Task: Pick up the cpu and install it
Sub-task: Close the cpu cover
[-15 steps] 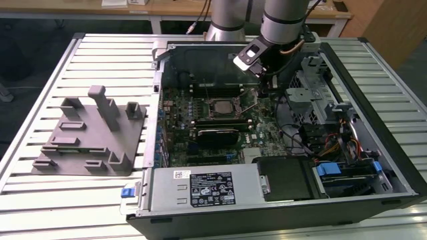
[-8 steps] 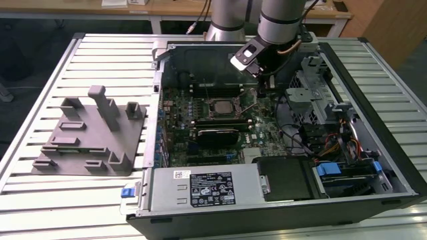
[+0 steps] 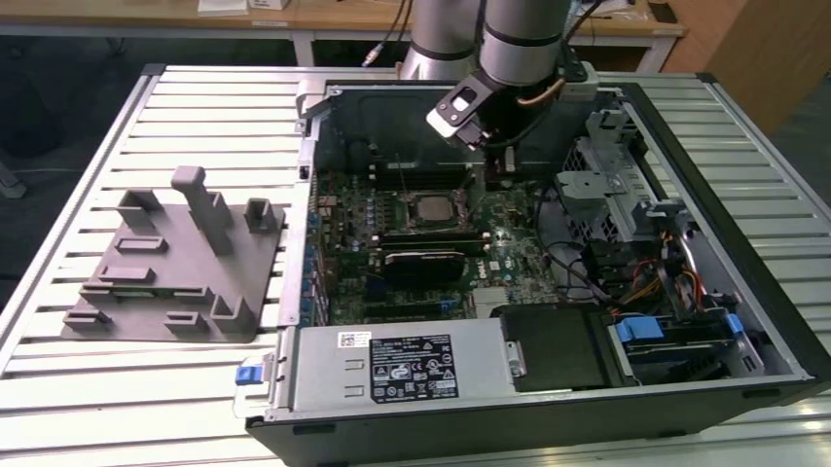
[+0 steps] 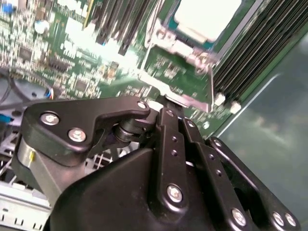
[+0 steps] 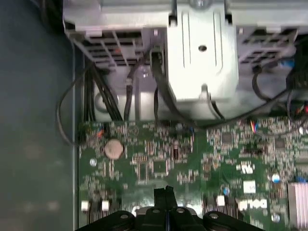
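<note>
The cpu lies in the motherboard socket. The gripper hangs above the board, just to the exterior view's right of the cpu. Its fingers are pressed together and empty. The arm reaches steeply down into the case.

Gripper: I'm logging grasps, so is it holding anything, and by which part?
Nothing. The fingertips of the gripper meet with nothing between them in the first wrist view, and the cpu lies in its socket, apart from the gripper.
</note>
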You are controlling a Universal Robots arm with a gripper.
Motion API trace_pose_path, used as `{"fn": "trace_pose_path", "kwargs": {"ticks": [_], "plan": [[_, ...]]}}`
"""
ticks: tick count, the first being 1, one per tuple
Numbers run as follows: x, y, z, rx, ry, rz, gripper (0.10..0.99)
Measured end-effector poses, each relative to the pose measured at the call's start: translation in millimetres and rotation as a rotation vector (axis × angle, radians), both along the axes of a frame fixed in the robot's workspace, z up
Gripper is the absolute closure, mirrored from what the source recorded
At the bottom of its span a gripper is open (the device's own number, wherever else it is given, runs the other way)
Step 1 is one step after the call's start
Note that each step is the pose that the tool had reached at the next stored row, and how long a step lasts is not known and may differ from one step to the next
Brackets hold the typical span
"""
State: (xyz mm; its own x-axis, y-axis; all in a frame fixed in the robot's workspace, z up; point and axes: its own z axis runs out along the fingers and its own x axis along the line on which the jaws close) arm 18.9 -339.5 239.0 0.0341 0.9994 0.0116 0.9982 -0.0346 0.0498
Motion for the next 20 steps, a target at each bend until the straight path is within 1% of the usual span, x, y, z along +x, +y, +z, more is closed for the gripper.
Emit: {"fn": "trace_pose_path", "kwargs": {"ticks": [3, 10, 16, 20], "plan": [[-9.7, 0.0, 0.0, 0.000, 0.0000, 0.000, 0.980], [-28.0, 0.0, -0.2, 0.000, 0.0000, -0.001, 0.980], [-38.8, 0.0, -0.6, 0.000, 0.0000, -0.001, 0.980], [-46.3, 0.0, -2.3, 0.000, -0.0001, -0.002, 0.980]]}}
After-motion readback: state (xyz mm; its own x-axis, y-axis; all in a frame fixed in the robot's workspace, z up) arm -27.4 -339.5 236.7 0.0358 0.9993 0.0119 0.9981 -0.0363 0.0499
